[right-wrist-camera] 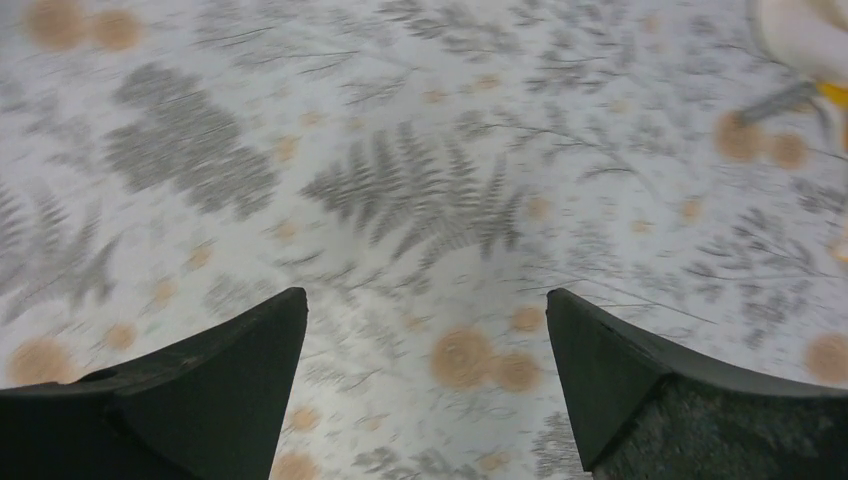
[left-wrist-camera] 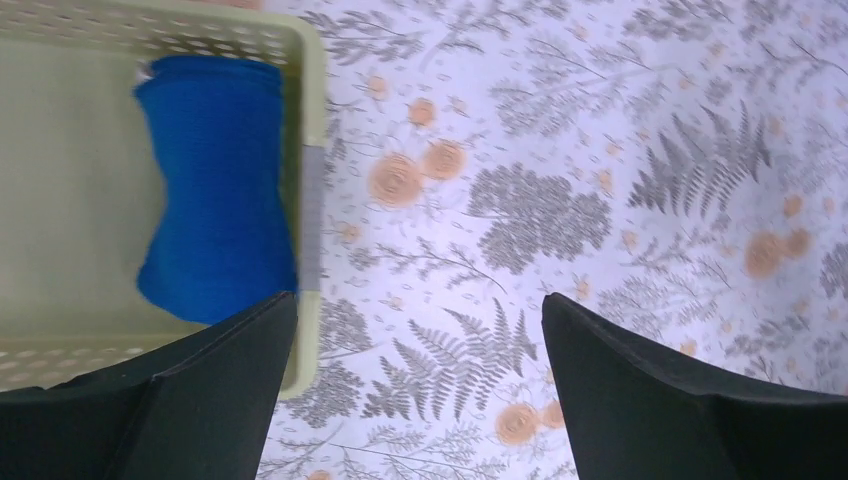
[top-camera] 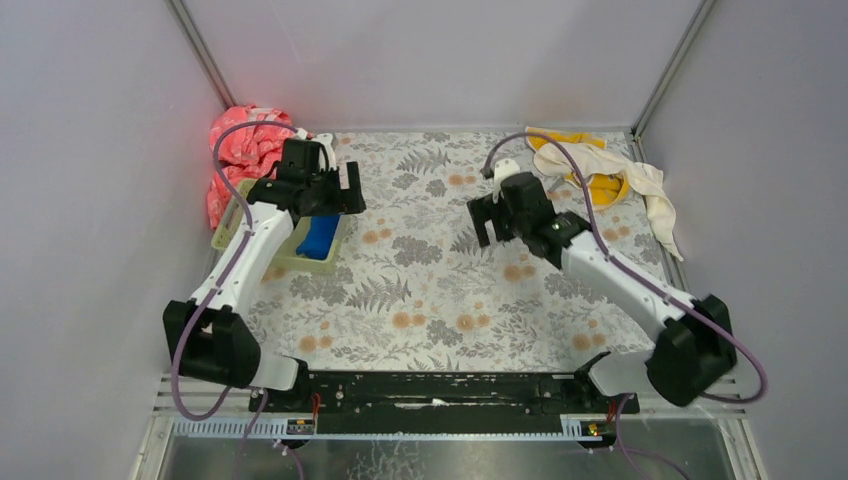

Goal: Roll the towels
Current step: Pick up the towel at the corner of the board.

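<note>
- The left end effector (left-wrist-camera: 420,297) hangs over the right wall of the pale green basket (left-wrist-camera: 310,120). Its fingers are spread wide, with nothing between them.
- The royal blue towel (left-wrist-camera: 215,190) lies rolled inside that basket against its right wall, so this one looks done.
- The right end effector (right-wrist-camera: 427,292) is likewise spread wide. It holds nothing and hovers over bare floral desk (top-camera: 440,300) near the middle.
- The cream-white towel (top-camera: 655,190) and the yellow-orange towel (top-camera: 605,185) lie crumpled together in the far right corner. They overlap each other and are well apart from the left arm.
- The step in hand seems to be fetching the next towel, and the right arm is the nearer one.
- To do it well, pinch a single layer at a free edge of the cream-white towel, since a grab into the heap would likely lift both.
- Drag it to the open middle of the desk and spread it flat before any rolling.
- A roll holds better if both arms work the same edge.
- The pink-red cloth (top-camera: 245,145) behind the basket is best left alone.
</note>
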